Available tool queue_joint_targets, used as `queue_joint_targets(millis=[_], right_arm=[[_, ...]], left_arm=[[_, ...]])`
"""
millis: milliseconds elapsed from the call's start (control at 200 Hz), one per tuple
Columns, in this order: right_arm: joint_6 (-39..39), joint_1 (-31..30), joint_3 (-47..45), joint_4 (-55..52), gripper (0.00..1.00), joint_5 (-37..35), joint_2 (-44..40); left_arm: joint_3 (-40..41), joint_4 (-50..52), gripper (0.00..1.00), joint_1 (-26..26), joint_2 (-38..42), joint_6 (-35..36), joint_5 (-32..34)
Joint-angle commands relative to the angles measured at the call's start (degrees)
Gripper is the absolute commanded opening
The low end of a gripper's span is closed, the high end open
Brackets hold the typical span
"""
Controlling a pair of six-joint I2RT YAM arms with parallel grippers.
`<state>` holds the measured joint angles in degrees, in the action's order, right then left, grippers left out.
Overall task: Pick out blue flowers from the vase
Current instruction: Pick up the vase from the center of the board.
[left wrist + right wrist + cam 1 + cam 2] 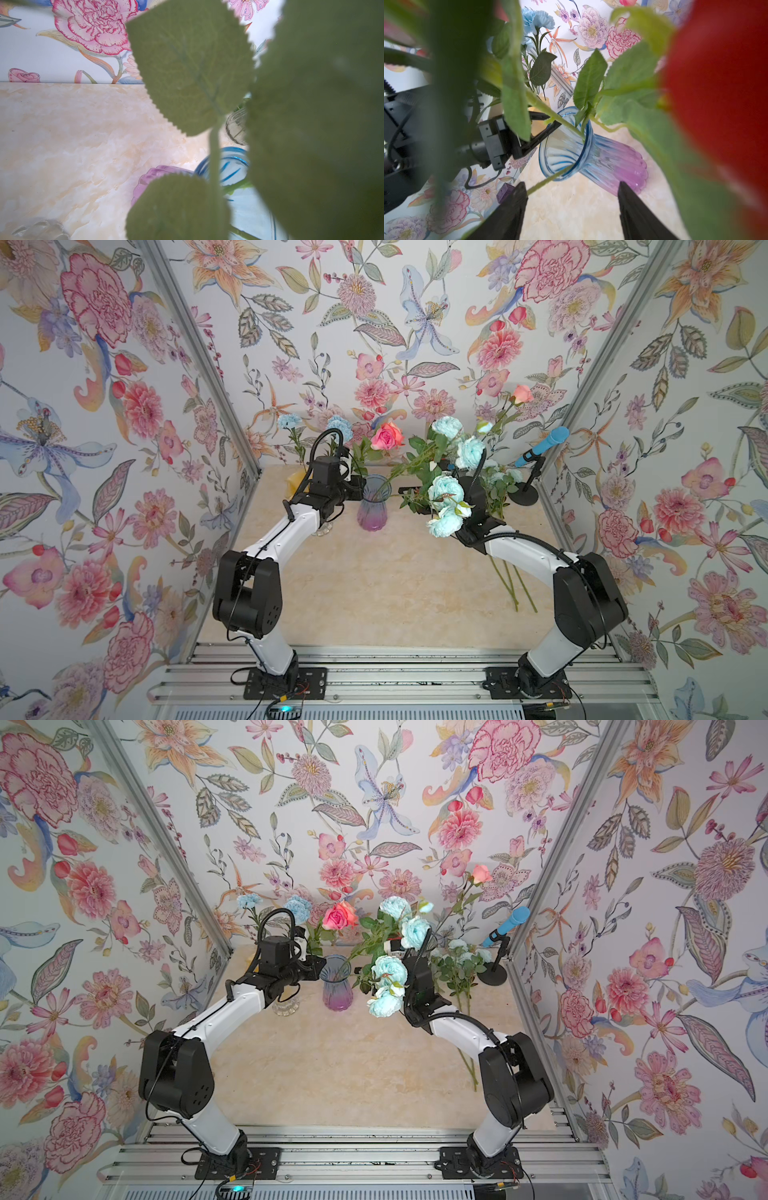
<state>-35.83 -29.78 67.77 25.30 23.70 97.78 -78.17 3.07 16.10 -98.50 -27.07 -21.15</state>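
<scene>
The blue-to-purple glass vase point(372, 514) point(612, 164) stands mid-table. A spray of aqua blue flowers point(446, 489) leans out of it to the right, over my right wrist. My left gripper point(356, 485) point(556, 122) is at the vase's rim, its fingers shut on a green stem; I cannot tell which bloom that stem carries. Leaves block the left wrist view. My right gripper point(571, 189) point(409, 501) is open beside the vase, with a thin stem brushing one fingertip point(520, 192). Two sky-blue carnations point(340, 428) point(536, 19) rise behind my left arm.
A pink rose point(386, 435) stands by the vase. More aqua flowers point(498, 479) lie on the table at right, stems point(513, 589) toward the front. A blue microphone point(544, 443) stands back right. A clear glass vase point(322, 529) and a yellow one point(296, 481) sit under my left arm.
</scene>
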Motion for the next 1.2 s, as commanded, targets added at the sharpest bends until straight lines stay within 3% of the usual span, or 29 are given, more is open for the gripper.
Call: queue_joint_targets(millis=[0,280,716,831,981,1196], right_arm=[[-4.0,-1.17,5.83,-2.47,0.68,1.05,5.01],[0.88,-3.52,23.11,-18.02,0.59,-2.92,14.84],[4.0,-3.71,39.13,-33.56,0.37,-7.14,24.6],[4.12,-3.62,40.46,-35.3,0.32,-7.33,25.75],[3.74,-2.73,40.17,-35.83,0.16,-6.55,25.43],[2.63,0.89,37.89,-36.18,0.0,-2.68,22.69]], left_arm=[[1.78,0.91,0.0,-0.46,-2.96,0.84,-1.93],[1.72,-1.36,0.0,-0.43,-4.16,-0.41,-4.46],[1.84,-1.22,0.03,-0.5,-3.5,-0.15,-4.75],[1.94,-1.4,0.15,-0.54,-3.46,-0.09,-4.7],[2.74,-2.49,0.44,-0.49,-2.94,-0.26,-4.58],[8.72,-11.43,0.65,-0.54,1.57,-1.78,-4.04]])
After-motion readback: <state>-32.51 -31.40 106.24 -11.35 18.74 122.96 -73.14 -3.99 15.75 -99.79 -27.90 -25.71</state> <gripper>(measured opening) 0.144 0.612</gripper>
